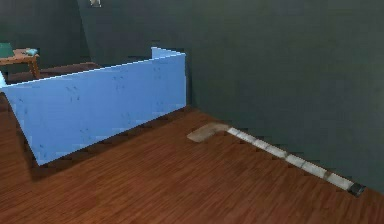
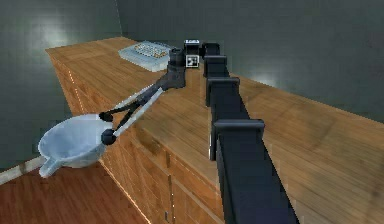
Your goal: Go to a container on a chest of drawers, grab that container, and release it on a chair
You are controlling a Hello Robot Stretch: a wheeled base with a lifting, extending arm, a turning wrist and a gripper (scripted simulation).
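Arm side view: the arm [image 2: 240, 150] reaches out over the wooden top of the chest of drawers [image 2: 300, 130], and the gripper [image 2: 108, 122] points down past the top's left edge. A pale, bowl-shaped container [image 2: 70, 145] hangs at the far end of the fingers, clear of the top and above the floor [image 2: 70, 200], so the gripper holds it. How wide the fingers stand cannot be told. A flat pale thing [image 2: 145, 50] lies near the top's far corner. Forward view: a light blue panel [image 1: 100, 100] stands on the wood floor. A grey striped strip [image 1: 285, 158] lies along the dark wall [image 1: 290, 60], and a small wooden table [image 1: 20, 65] sits at the upper left.
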